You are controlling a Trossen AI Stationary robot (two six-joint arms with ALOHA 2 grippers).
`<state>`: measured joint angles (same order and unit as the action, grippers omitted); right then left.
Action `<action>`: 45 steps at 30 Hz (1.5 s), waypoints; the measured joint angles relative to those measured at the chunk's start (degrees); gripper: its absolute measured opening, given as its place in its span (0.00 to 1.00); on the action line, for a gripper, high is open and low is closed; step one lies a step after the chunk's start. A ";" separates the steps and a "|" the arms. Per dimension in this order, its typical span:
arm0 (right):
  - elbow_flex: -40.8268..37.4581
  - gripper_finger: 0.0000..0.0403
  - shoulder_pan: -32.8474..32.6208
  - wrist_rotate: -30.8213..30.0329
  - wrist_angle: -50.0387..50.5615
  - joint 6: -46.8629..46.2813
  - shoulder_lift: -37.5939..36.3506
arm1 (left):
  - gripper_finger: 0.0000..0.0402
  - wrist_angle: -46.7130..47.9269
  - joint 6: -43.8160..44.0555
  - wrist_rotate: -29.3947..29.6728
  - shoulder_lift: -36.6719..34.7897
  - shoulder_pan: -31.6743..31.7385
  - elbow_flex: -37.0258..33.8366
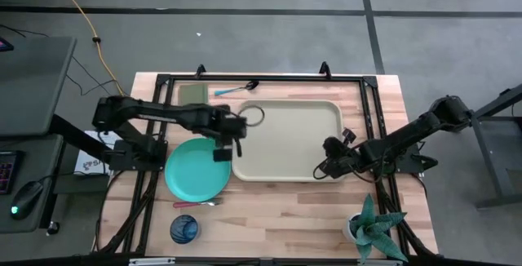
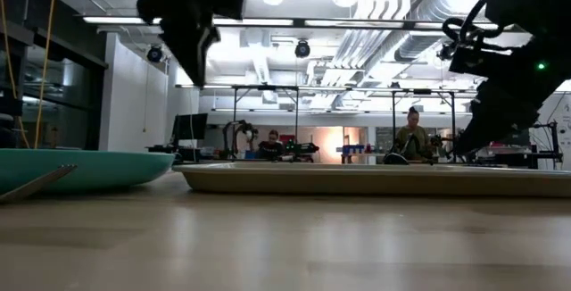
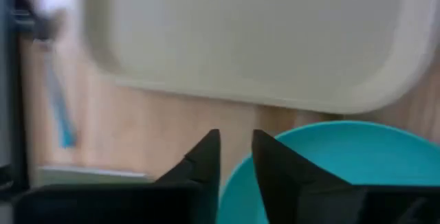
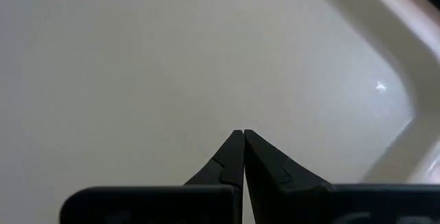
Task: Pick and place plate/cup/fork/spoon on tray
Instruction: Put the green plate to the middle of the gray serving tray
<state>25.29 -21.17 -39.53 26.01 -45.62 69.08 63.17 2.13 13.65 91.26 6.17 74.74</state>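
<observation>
The left gripper [image 1: 223, 153], fingers slightly parted, hovers over the teal plate's [image 1: 196, 170] rim beside the beige tray [image 1: 287, 140], while the right gripper [image 4: 243, 136], fingers pressed together, hangs above the tray's right edge.

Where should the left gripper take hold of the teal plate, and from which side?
Probably at the raised rim of the plate on the edge nearest the tray. It lies flat, so only the rim gives purchase. The left gripper, slightly open, is already above that edge; come down from above.
</observation>
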 joint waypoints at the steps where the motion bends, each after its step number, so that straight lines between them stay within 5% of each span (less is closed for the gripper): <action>1: -0.01 0.00 0.00 0.46 -0.78 0.50 0.00 | 0.24 0.72 -0.26 -0.18 1.41 -0.21 0.00; 8: 0.03 0.00 -0.17 0.70 -2.56 2.37 -0.26 | 0.49 4.66 -5.54 -1.69 11.59 -3.12 -0.88; 13: 0.03 0.00 -0.17 0.73 -2.83 2.18 -0.26 | 0.57 3.78 -9.90 -3.02 13.29 -3.93 -6.07; 25: 0.03 0.00 -0.15 0.73 -3.71 2.42 -0.26 | 0.52 -10.71 -13.29 -1.53 9.08 -0.61 -18.06; 37: 0.06 0.00 -0.15 0.82 -3.69 2.62 -0.26 | 0.45 -9.43 -12.90 2.41 3.51 -1.69 -14.90; 45: 0.10 0.00 -0.15 3.00 -3.66 2.62 -0.25 | 0.42 -10.36 -16.73 1.42 4.43 5.44 -14.93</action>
<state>25.39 -21.32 -36.53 22.35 -43.00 68.83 52.81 -14.60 15.07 95.69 11.61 59.81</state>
